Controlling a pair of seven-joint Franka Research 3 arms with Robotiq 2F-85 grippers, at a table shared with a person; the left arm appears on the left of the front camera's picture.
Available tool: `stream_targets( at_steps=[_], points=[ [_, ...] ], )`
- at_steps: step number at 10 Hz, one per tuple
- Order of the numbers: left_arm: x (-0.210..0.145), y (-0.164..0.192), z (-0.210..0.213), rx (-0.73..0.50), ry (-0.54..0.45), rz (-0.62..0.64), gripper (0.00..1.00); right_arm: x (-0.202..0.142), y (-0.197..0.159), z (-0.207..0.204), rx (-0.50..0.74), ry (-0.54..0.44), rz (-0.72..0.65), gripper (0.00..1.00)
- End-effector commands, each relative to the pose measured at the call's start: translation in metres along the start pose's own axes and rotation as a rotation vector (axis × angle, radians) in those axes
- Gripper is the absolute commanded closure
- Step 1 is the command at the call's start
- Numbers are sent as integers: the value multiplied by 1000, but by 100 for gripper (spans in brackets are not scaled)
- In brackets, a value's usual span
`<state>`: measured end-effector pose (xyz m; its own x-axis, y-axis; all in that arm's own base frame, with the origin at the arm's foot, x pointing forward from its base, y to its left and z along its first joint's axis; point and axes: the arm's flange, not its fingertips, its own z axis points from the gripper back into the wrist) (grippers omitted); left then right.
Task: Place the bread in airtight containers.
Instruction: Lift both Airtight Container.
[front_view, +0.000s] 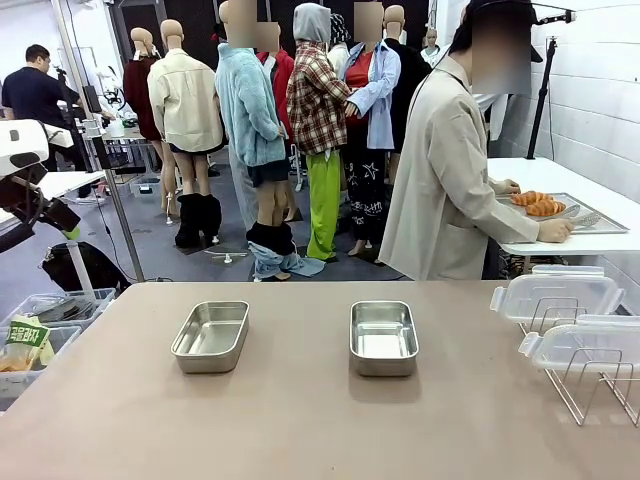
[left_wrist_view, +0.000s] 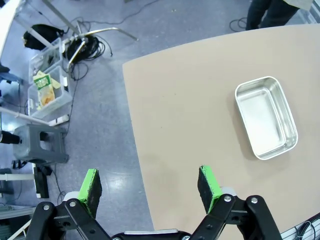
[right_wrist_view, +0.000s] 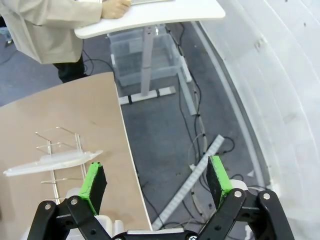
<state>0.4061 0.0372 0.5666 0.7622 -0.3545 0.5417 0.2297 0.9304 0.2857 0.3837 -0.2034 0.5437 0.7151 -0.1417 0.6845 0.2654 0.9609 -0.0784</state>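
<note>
Front view: you've got two small shiny rectangular steel trays on the tan counter (front_view: 300, 420). The left steel container (front_view: 211, 336) and the right steel container (front_view: 383, 338) sit side by side, apart, both empty and w/o lids. The translucent plastic clip-on lids (front_view: 556, 296) sit on a wire rack (front_view: 590, 395) at the counter's right edge. The bread, two golden-brown ridged rolls (front_view: 538, 204), lies well away on a large flat metal tray (front_view: 600, 222) on the white side counter (front_view: 600, 185), w/ the person's hand (front_view: 553, 231) at the tray's near edge.

Left wrist view: the left pincer (left_wrist_view: 149, 184) is spread wide, nothing between its green pads. It hangs over the counter's edge, w/ floor below on one side. Likely the left steel container (left_wrist_view: 266, 117) lies ahead, well apart from it.

Right wrist view: the right pincer (right_wrist_view: 156, 181) is spread wide too, holding nothing, over the counter's edge and floor. One lid (right_wrist_view: 52, 162) on the rack lies near its pad.

Progress, as I judge it: nothing done yet. Left to do: get both rolls over, one per container, then lids on.
</note>
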Motion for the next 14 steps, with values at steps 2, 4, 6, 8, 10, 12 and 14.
stream_targets(
  at_steps=[2, 4, 6, 8, 10, 12, 14],
  points=[
    [0, 3, -1, 17, 6, -4, 0, -4, 0, -2, 1, 6, 15, 0],
    [0, 3, -1, 17, 6, -4, 0, -4, 0, -2, 1, 6, 15, 0],
    [0, 3, -1, 17, 6, -4, 0, -4, 0, -2, 1, 6, 15, 0],
    [0, 3, -1, 17, 6, -4, 0, -4, 0, -2, 1, 6, 15, 0],
    [0, 3, -1, 17, 6, -4, 0, -4, 0, -2, 1, 6, 15, 0],
    [0, 3, -1, 17, 6, -4, 0, -4, 0, -2, 1, 6, 15, 0],
    [0, 3, -1, 17, 6, -4, 0, -4, 0, -2, 1, 6, 15, 0]
  ],
)
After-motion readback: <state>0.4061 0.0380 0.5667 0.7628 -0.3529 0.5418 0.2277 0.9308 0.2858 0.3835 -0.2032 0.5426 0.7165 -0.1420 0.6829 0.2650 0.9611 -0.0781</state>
